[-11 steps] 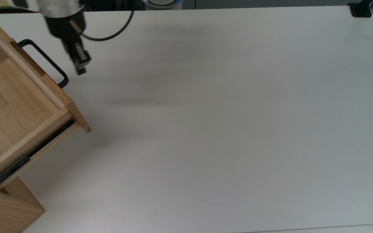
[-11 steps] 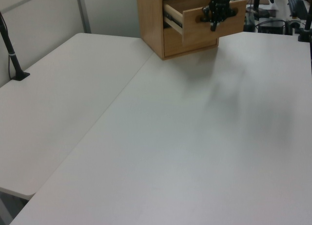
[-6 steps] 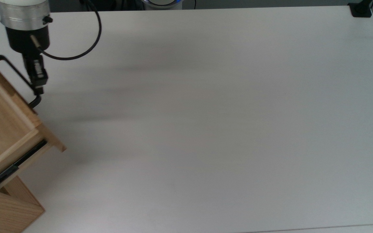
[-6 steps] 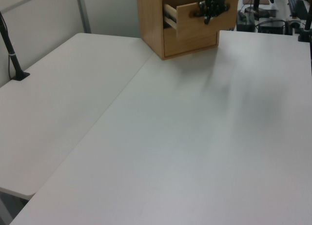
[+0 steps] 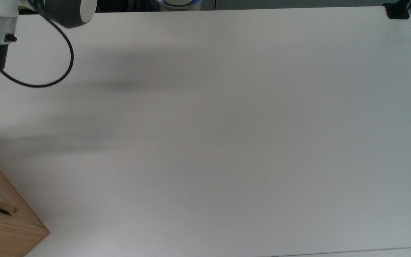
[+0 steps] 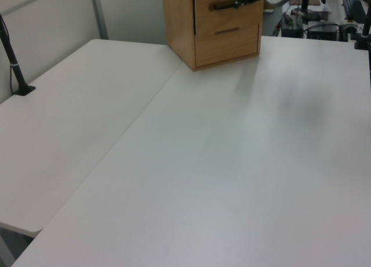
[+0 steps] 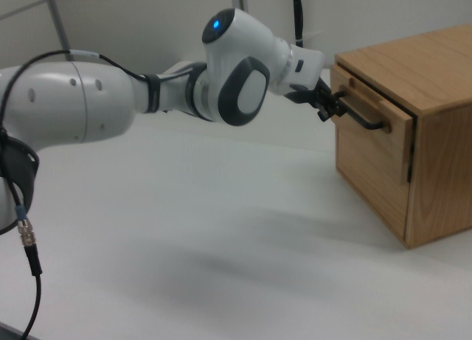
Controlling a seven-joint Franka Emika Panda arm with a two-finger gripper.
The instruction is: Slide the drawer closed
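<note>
As seen from the right view:
Drawer (image 7: 371, 137): pushed in, front nearly flush with cabinet (image 7: 435, 67), at upper slot; cabinet resting on table (image 6: 232, 163).
Handle (image 7: 363, 113): black bar, projecting from drawer front.
Gripper (image 7: 330, 106): against handle's far end, touching it.
Jaws: gap between fingers could not be told; grasp on handle not discernible.
Arm (image 7: 184, 82): stretched across toward cabinet.
</note>
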